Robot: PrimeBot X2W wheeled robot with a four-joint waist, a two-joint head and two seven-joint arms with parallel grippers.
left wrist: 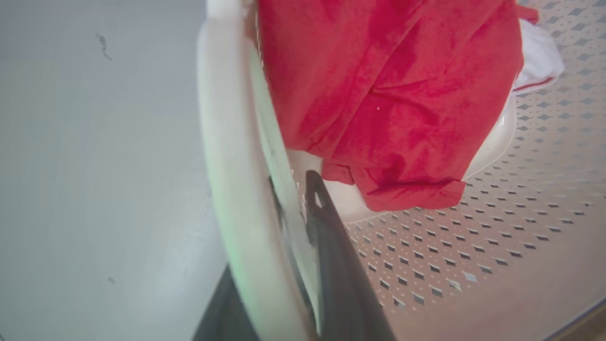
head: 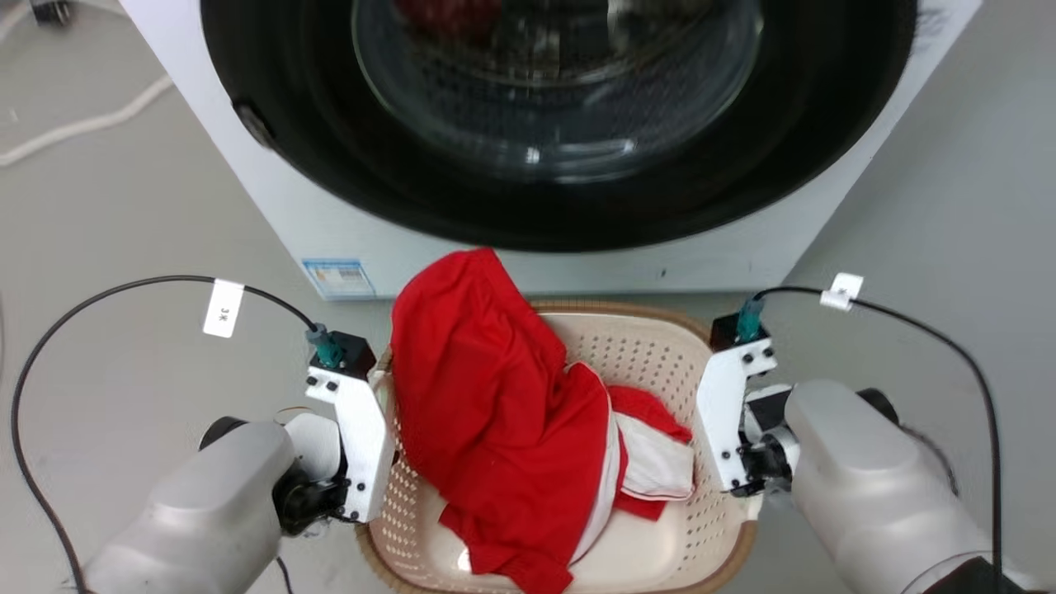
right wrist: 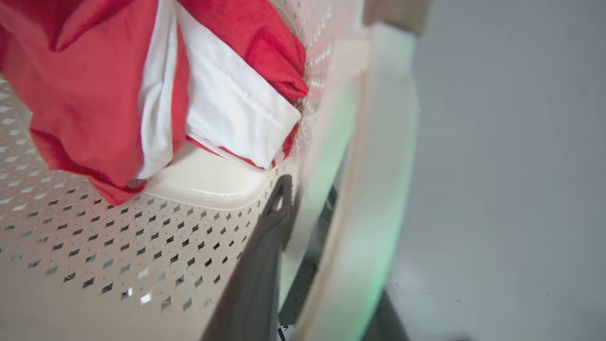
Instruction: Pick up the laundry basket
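With my left gripper (left wrist: 289, 189) and right gripper (right wrist: 326, 199) each clamping a handle (left wrist: 222, 142) of the laundry basket (head: 627, 346), on the floor (head: 124, 206) before the washer (head: 346, 239), an uneven lift could dump the red garment (head: 487, 396).

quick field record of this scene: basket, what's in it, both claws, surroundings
basket: laundry basket, cream with perforated walls, directly in front of the washer
contents: red garment with white parts, heaped inside and rising above the far left rim
left claw: closed on the left handle, one finger inside the wall, one outside
right claw: closed on the right handle, same straddle
lifted: cannot tell
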